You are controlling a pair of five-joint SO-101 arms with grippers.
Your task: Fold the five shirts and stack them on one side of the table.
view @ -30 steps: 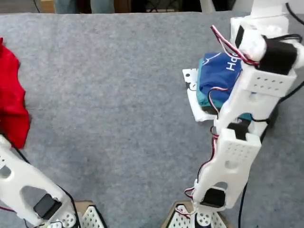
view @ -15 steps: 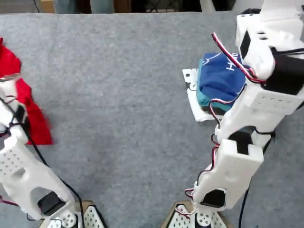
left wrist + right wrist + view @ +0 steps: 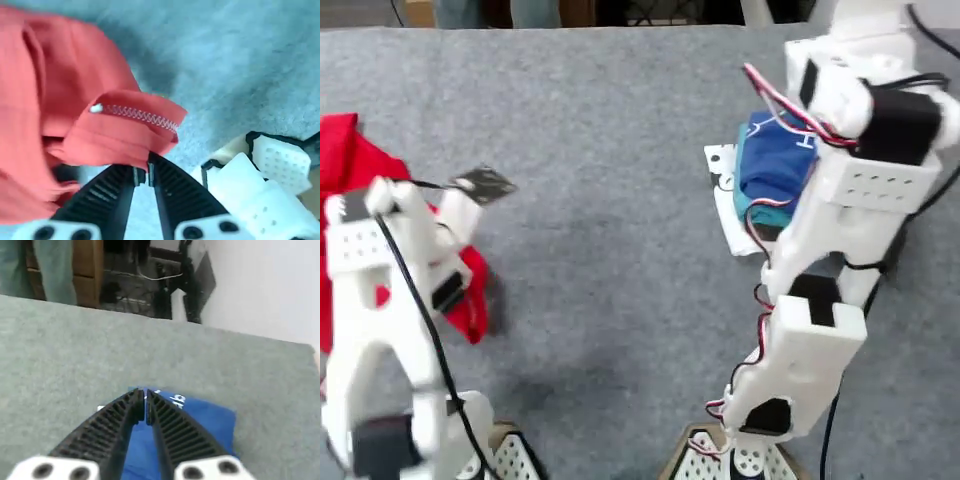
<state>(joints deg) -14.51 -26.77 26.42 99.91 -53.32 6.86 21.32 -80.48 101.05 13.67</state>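
Note:
A red shirt [image 3: 348, 160] lies crumpled at the table's left edge, partly hidden under my left arm [image 3: 380, 260]. My left gripper [image 3: 143, 174] is shut on a stitched hem of the red shirt [image 3: 75, 115], and the cloth hangs from it. On the right stands a stack of folded shirts, a blue one [image 3: 775, 160] on top, with teal and white layers beneath. My right arm [image 3: 865, 170] stands over that stack. My right gripper [image 3: 145, 401] hovers shut above the blue shirt [image 3: 200, 420] and holds nothing.
Grey carpet-like cloth [image 3: 610, 200] covers the table, and its middle is bare. Both arm bases [image 3: 720, 455] sit at the near edge. Beyond the far edge are wooden furniture and cables [image 3: 125, 275] on the floor.
My left arm has come up and swung to the right, pulling the red shirt with it away from the left edge. My right arm has shifted only slightly over the stack.

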